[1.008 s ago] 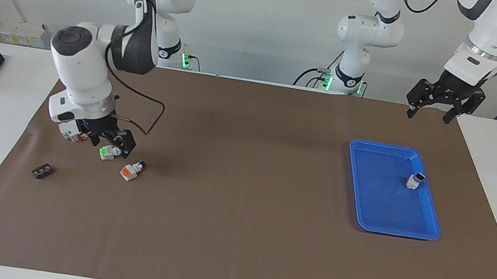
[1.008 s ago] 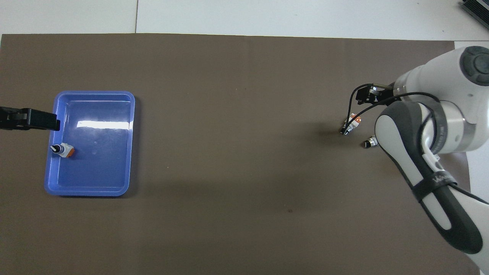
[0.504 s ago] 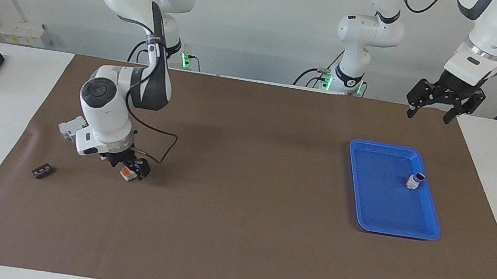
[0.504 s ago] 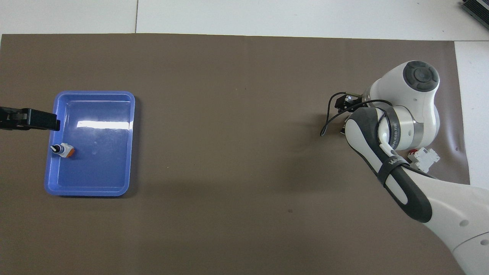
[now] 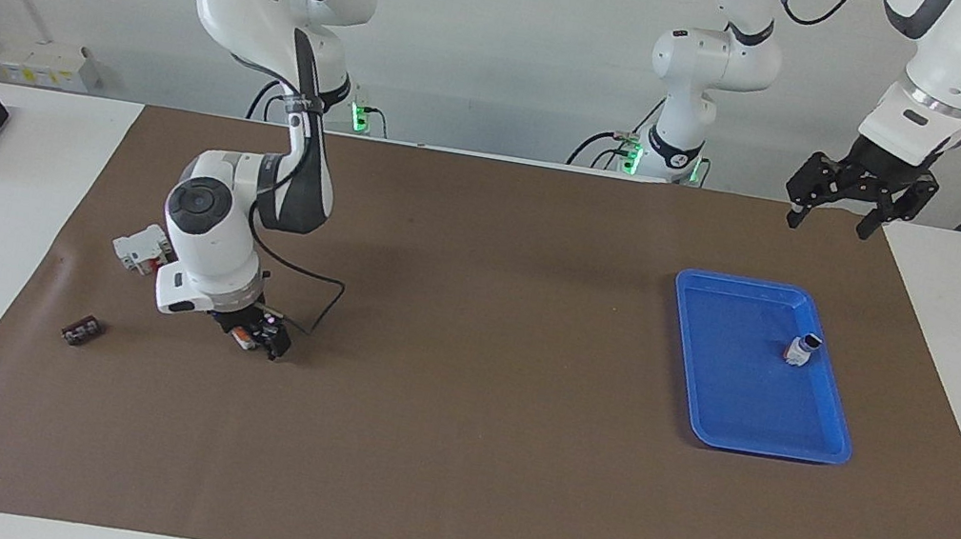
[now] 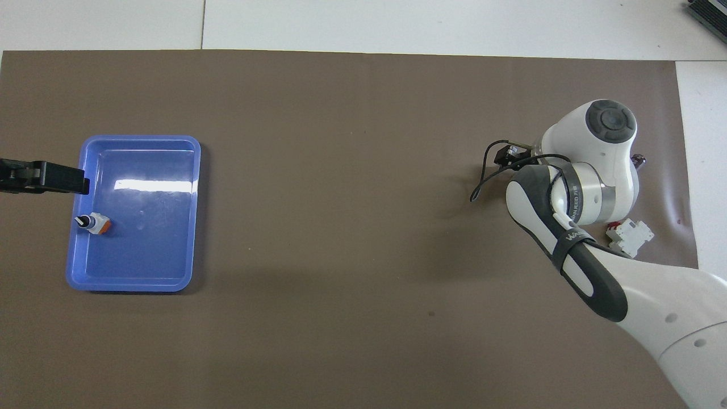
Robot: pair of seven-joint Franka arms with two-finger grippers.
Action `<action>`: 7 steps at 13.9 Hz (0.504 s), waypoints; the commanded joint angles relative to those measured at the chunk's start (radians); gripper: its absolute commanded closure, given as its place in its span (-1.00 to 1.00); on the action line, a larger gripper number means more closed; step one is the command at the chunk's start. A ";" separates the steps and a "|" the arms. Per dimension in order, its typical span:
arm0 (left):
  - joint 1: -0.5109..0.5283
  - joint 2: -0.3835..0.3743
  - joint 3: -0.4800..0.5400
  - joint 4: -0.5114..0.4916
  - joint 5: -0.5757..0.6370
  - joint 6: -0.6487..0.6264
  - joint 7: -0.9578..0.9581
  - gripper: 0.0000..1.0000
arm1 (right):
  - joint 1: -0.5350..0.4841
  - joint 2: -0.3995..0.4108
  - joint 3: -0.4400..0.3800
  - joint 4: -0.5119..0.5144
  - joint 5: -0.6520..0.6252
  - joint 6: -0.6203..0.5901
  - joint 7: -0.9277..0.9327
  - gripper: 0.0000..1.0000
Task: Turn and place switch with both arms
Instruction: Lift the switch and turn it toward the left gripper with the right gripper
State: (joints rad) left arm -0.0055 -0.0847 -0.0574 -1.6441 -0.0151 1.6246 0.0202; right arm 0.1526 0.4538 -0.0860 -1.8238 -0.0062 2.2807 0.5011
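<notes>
The switch point(image 5: 241, 332), white-grey with an orange end, lies on the brown mat toward the right arm's end of the table. My right gripper point(image 5: 253, 338) is down on it and covers most of it. In the overhead view the right arm's wrist point(image 6: 590, 170) hides both. My left gripper point(image 5: 840, 211) is open and empty, raised over the blue tray point(image 5: 831, 431); it also shows in the overhead view point(image 6: 45, 177). The left arm waits.
A second orange-ended switch point(image 5: 802, 349) stands in the blue tray point(image 6: 136, 278); it also shows in the overhead view point(image 6: 95, 223). A larger white block with a red part point(image 5: 140, 246) and a small dark piece point(image 5: 82, 331) lie beside the right gripper. The green-ended switch is hidden.
My right gripper moved from over the green-ended switch to the orange-ended one and came down onto it. The left arm has not moved.
</notes>
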 commanded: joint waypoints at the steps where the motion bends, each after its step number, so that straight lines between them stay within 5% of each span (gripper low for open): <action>1: 0.010 -0.029 -0.004 -0.031 -0.006 0.003 0.009 -1.00 | -0.004 -0.012 0.006 -0.015 -0.005 0.002 0.016 -0.90; 3: 0.010 -0.029 -0.004 -0.031 -0.006 0.003 0.009 -1.00 | -0.004 -0.014 0.006 -0.014 -0.005 -0.004 0.013 -0.73; 7: 0.010 -0.029 -0.004 -0.031 -0.006 0.003 0.007 -1.00 | -0.005 -0.018 0.006 -0.015 0.000 -0.020 0.025 0.05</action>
State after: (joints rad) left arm -0.0055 -0.0847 -0.0574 -1.6441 -0.0151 1.6246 0.0202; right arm 0.1530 0.4536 -0.0860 -1.8241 -0.0060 2.2751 0.5039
